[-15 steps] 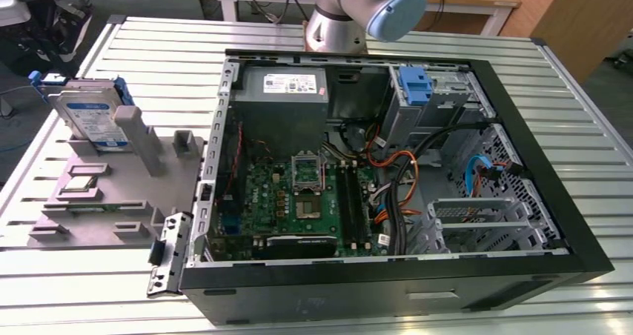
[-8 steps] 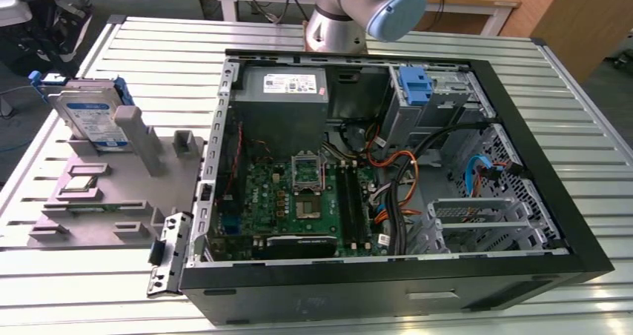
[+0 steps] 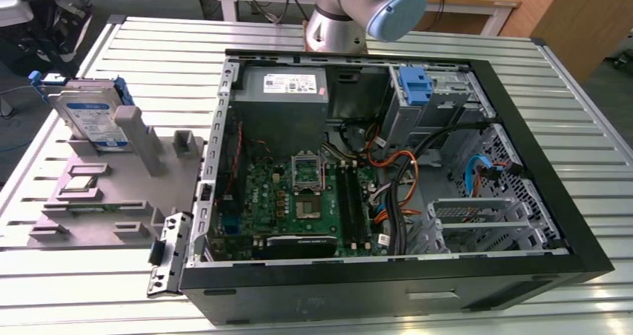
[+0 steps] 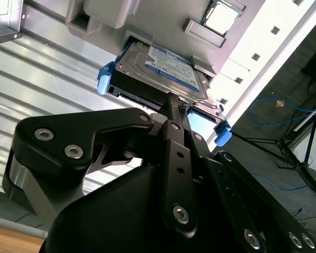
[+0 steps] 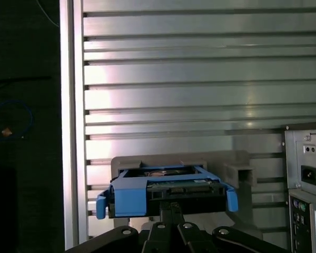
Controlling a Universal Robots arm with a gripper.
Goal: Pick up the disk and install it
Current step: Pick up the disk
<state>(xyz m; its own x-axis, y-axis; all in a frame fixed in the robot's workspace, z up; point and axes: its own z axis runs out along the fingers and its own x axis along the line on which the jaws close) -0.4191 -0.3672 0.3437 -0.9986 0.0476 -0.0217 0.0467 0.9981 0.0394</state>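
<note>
The disk (image 3: 91,116) is a silver drive with a white-and-blue label and a blue frame. It stands on edge in a slot of the grey holder (image 3: 109,194) at the exterior view's left. Both wrist views show the disk (image 4: 163,71) (image 5: 166,192) resting in that holder, ahead of my black gripper. My gripper (image 5: 172,206) (image 4: 171,99) is shut, its thin fingers pressed together with nothing between them. The tips point at the disk's near edge with a small gap left. My arm's base (image 3: 342,20) rises behind the computer case.
An open computer case (image 3: 554,201) lies on the slatted metal table (image 3: 148,46), with a motherboard (image 3: 307,201), a grey power supply (image 3: 287,87), a blue latch piece (image 3: 417,83) and a drive cage (image 3: 485,220). A chip (image 3: 79,183) sits on the holder. The table edge (image 5: 73,132) borders dark floor.
</note>
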